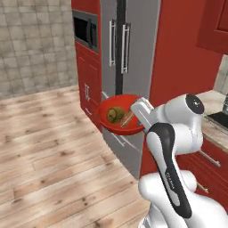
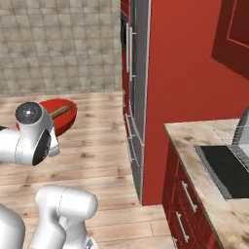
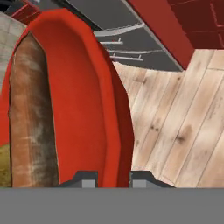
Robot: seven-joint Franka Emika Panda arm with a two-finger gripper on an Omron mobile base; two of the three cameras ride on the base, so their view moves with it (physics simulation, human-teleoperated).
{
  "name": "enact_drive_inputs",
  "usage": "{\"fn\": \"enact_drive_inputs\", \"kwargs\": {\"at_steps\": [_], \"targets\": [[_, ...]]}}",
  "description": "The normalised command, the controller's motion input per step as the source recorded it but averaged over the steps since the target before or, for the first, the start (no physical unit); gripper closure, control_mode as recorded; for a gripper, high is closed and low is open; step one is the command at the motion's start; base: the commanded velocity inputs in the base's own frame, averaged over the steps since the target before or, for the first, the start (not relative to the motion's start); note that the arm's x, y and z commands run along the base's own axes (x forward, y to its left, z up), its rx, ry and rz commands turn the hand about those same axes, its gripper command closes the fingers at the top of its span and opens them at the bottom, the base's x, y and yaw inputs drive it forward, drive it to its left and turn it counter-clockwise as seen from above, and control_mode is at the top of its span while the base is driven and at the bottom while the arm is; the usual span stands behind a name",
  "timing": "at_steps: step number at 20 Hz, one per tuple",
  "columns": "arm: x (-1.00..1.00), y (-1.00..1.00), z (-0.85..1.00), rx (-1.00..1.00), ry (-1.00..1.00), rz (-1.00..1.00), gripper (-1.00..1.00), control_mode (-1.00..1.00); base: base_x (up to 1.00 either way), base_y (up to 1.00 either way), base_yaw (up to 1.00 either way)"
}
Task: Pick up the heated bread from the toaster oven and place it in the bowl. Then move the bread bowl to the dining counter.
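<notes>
Over the wooden floor (image 1: 53, 147) beside the fridge (image 1: 129, 40), my fingers (image 3: 113, 177) pinch the red bowl's (image 1: 116, 103) rim, the roll (image 1: 115, 114) already inside (only the dining table remains).

No text, label, brand, number or sign can be read on anything in these pictures. The dark strip down the robot arm (image 1: 174, 178) in the left base view carries a faint row of pale marks that may be lettering, but it is too small and blurred to make out.
</notes>
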Motion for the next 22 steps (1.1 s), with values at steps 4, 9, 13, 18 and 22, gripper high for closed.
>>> {"fn": "enact_drive_inputs", "kwargs": {"at_steps": [4,9,13,18,22], "targets": [[0.00,0.00,0.00,0.00,0.00,0.00,1.00,1.00,-0.03,0.00,1.00],[0.00,0.00,0.00,0.00,0.00,0.00,1.00,1.00,0.00,0.00,1.00],[0.00,0.00,0.00,0.00,0.00,0.00,1.00,1.00,0.00,0.00,1.00],[0.00,0.00,0.00,0.00,0.00,0.00,1.00,1.00,0.30,0.00,0.90],[0.00,0.00,0.00,0.00,0.00,0.00,1.00,1.00,0.77,0.00,0.75]]}}
